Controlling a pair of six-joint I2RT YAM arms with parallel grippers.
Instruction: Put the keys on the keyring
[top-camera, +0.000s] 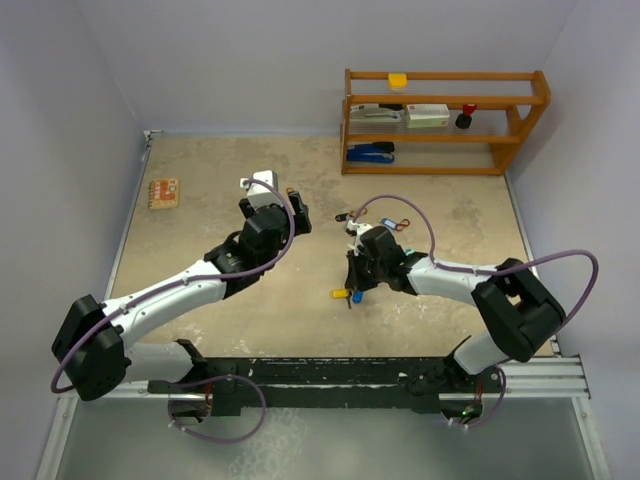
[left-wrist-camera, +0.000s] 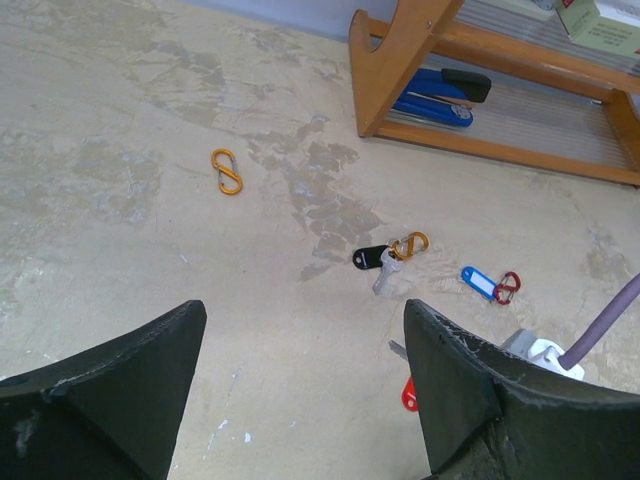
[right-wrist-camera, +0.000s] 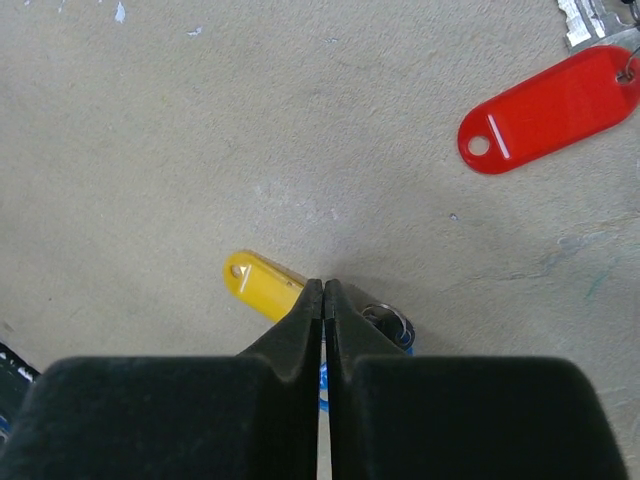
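grabbing the yellow key looks like your current step: right claw is pinched fully closed, tag just left of its tips, metal ring just right, can't tell if anything's caught. left claw gapes empty. lift gently next.

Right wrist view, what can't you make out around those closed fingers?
Right gripper: its own fingers hide whether anything is pinched.
Yellow tag: one end hidden behind the fingers.
Metal ring: mostly covered by one finger.
Red tag: far end cut off by the right edge.
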